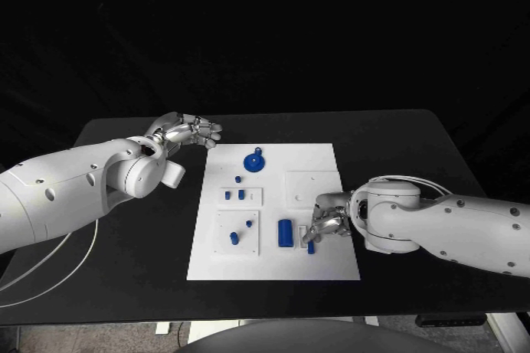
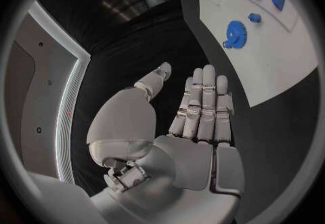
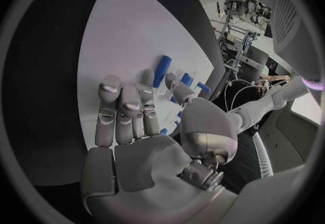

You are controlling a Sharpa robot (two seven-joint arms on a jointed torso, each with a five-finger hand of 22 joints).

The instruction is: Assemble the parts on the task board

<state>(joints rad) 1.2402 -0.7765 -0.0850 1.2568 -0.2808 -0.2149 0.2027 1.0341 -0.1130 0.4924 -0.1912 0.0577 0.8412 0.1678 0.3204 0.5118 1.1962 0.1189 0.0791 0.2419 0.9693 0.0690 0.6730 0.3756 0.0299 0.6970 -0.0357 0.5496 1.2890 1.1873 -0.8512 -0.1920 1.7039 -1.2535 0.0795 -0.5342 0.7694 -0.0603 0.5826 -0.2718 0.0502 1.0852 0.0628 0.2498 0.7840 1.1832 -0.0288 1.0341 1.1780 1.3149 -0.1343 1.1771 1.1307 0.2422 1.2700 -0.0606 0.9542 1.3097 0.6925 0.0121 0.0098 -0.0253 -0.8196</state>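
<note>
Right hand (image 1: 329, 221) fingers (image 3: 122, 106) spread, empty, over task board (image 1: 320, 261) beside blue cylinder (image 1: 285, 232); left hand (image 1: 185, 130) empty

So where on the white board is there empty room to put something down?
The task board is bare along its near edge, below the long blue part, and at its far right corner beside the blue gear. It is crowded mid-left with small blue parts, and the right hand hovers over the right side.

A robotics lab: a black table (image 1: 132, 292) against black backdrop, equipment racks (image 3: 238, 29) crowding the room behind.
</note>
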